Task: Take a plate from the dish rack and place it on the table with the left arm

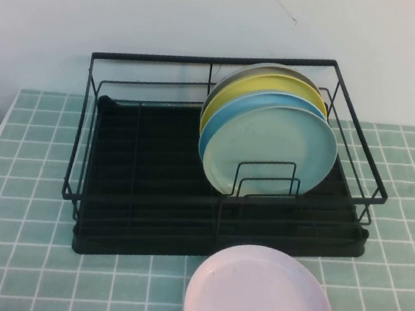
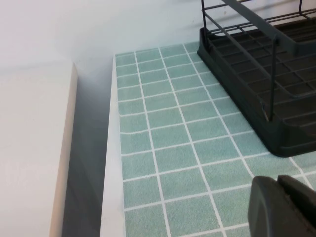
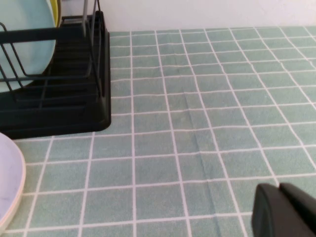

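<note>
The pale mint-green plate (image 1: 270, 153) stands upright at the front of a row of plates in the right half of the black dish rack (image 1: 149, 182). It rests behind small wire dividers, and part of it shows in the right wrist view (image 3: 24, 34). My left gripper (image 2: 277, 180) is shut and empty. It hovers low over the teal tiled table (image 2: 163, 128), off the rack's near left corner (image 2: 276, 123). My right gripper (image 3: 279, 187) is shut and empty over the tiles to the right of the rack (image 3: 59, 113). Neither arm shows in the high view.
A sky-blue plate (image 1: 228, 116) and a yellow plate (image 1: 219, 103) stand behind the mint one. A pale pink plate (image 1: 260, 302) lies flat on the table in front of the rack's right half, also in the right wrist view (image 3: 7, 177). The table's left edge (image 2: 111, 148) borders a white ledge.
</note>
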